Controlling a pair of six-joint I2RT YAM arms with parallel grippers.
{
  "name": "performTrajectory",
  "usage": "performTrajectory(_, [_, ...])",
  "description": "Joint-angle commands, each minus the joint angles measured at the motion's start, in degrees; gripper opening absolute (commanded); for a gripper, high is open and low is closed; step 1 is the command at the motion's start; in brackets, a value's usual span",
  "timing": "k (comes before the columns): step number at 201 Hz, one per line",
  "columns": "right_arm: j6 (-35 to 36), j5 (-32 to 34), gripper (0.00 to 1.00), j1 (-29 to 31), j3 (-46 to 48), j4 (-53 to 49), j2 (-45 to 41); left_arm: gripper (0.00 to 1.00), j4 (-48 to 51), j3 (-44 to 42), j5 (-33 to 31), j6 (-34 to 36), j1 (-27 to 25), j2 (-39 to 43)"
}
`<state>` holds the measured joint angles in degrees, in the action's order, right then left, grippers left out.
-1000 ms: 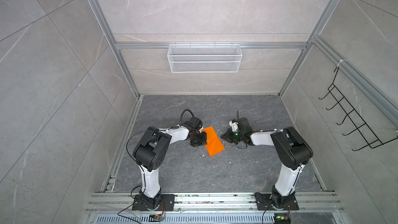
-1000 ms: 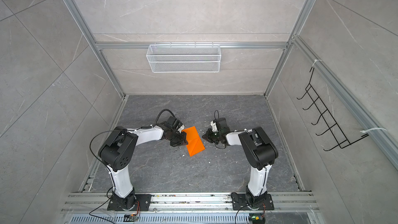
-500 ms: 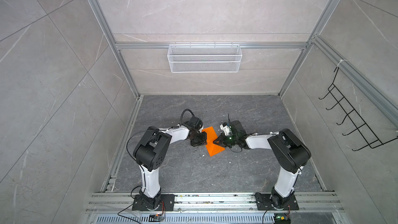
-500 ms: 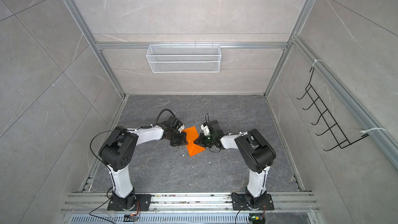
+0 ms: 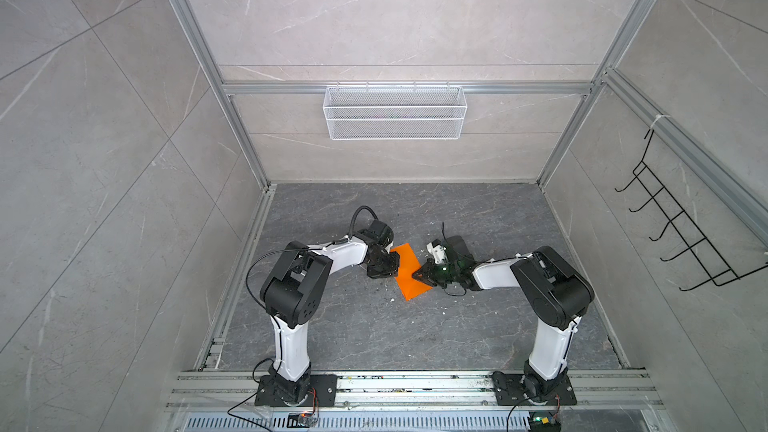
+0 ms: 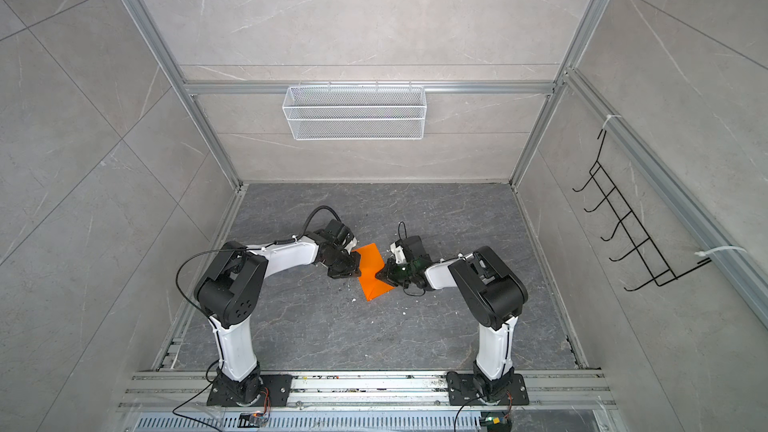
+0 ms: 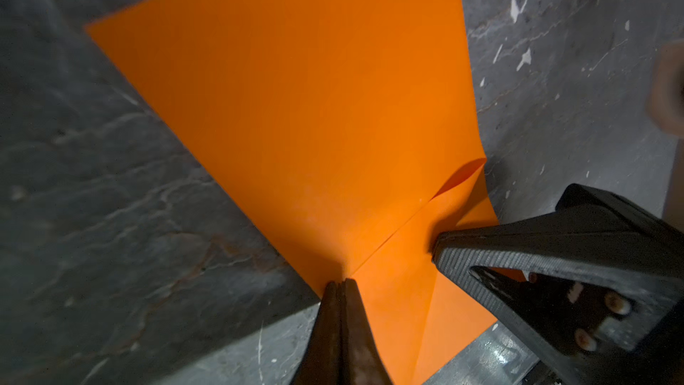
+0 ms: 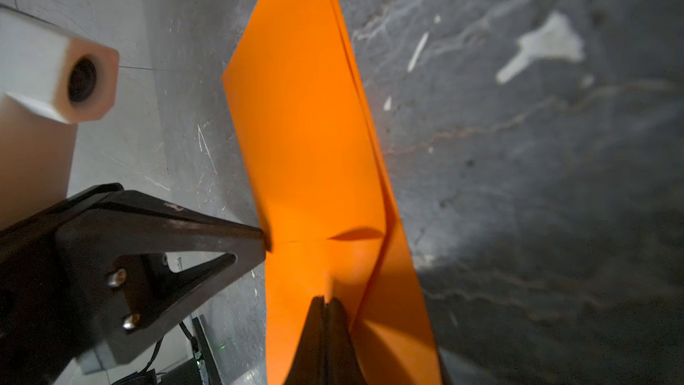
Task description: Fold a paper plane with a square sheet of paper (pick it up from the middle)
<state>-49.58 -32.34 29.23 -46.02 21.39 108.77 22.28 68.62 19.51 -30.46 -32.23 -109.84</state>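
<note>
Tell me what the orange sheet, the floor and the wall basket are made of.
The orange sheet: thin matte paper, it seems; it holds sharp creases and a lifted flap.
The floor: dark grey veined stone or stone-look tile, scuffed with white flecks.
The basket: white-coated wire mesh, likely metal; the wall shows through it.

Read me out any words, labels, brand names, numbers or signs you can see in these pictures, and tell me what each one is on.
No text can be read anywhere in these pictures.
Orange paper: plain, no print.
Wire basket: no label visible.
Small circuit boards at the front rail: any print is too small to read.
</note>
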Motion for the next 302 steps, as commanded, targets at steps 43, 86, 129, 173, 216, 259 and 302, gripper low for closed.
performTrajectory(43, [-5.3, 5.3, 0.02, 0.1, 3.7, 1.8, 1.2, 0.22, -6.6, -8.3, 1.3, -13.4, -4.2, 11.0])
performTrajectory(86, [-5.7, 5.3, 0.02, 0.1, 3.6, 1.6, 1.7, 0.15, -5.1, -8.4, -1.9, -14.0, -8.5, 11.8])
performTrajectory(129, [-6.1, 5.3, 0.02, 0.1, 3.7, 1.7, 2.2, 0.08, 0.4, -4.2, -4.8, -11.0, -10.9, 7.0])
performTrajectory(173, [-6.1, 5.3, 0.02, 0.1, 3.7, 1.4, 2.1, 0.06, 3.8, -1.5, -6.4, -9.3, -11.5, 3.8])
performTrajectory(216, [-6.3, 5.2, 0.02, 0.0, 3.6, 1.4, 2.5, 0.06, 7.7, 0.7, -9.7, -7.8, -13.0, 1.5])
performTrajectory(259, [-6.7, 5.3, 0.02, 0.0, 3.6, 1.6, 3.0, 0.06, 10.9, 2.4, -12.9, -6.2, -14.7, -0.1])
performTrajectory(302, [-8.0, 4.9, 0.02, -0.3, 4.2, 3.1, 3.7, 0.07, 14.1, 3.8, -16.8, -4.2, -16.8, -1.0])
